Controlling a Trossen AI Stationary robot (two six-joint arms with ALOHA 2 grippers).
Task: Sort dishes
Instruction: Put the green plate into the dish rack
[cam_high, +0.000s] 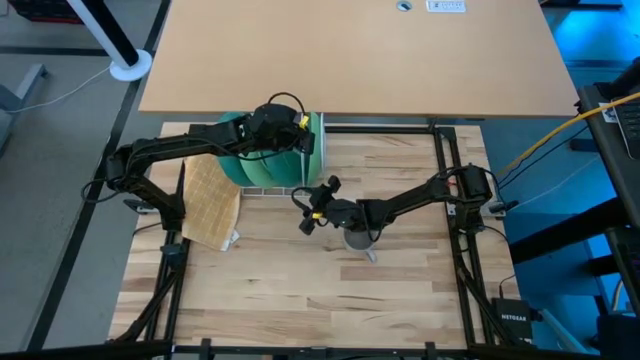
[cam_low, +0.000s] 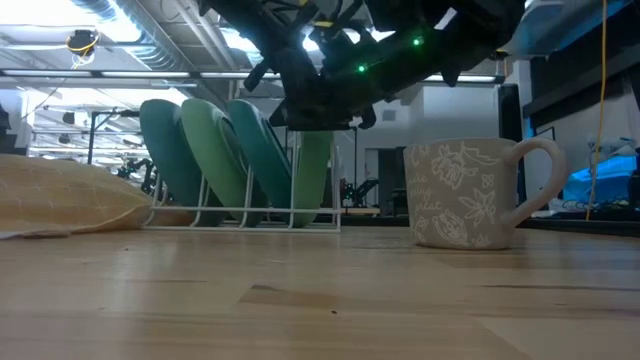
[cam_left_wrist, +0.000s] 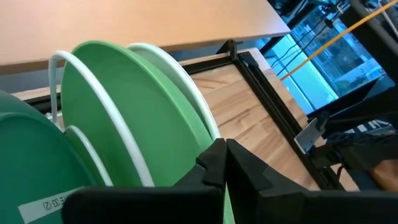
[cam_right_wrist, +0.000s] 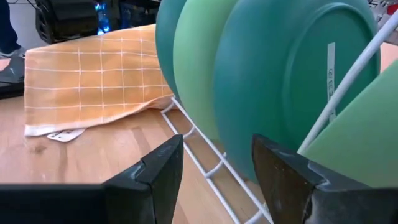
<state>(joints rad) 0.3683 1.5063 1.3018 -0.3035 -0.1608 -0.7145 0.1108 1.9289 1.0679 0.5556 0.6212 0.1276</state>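
Left hand (cam_high: 300, 135), pressed together, hides plate (cam_left_wrist: 143, 118) rims in the wire rack (cam_right_wrist: 205, 158); right hand (cam_right_wrist: 214, 168) spread before them, matte mug (cam_low: 465, 195) behind.

Left gripper (cam_high: 308, 138) closed, right gripper (cam_high: 308, 205) wide apart, low.

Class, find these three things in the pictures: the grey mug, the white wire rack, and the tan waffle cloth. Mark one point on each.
grey mug (cam_low: 465, 195), low view, on its patterned side wall.
white wire rack (cam_right_wrist: 208, 168), right wrist view, on a base wire.
tan waffle cloth (cam_high: 210, 200), high view, on the middle of its top face.
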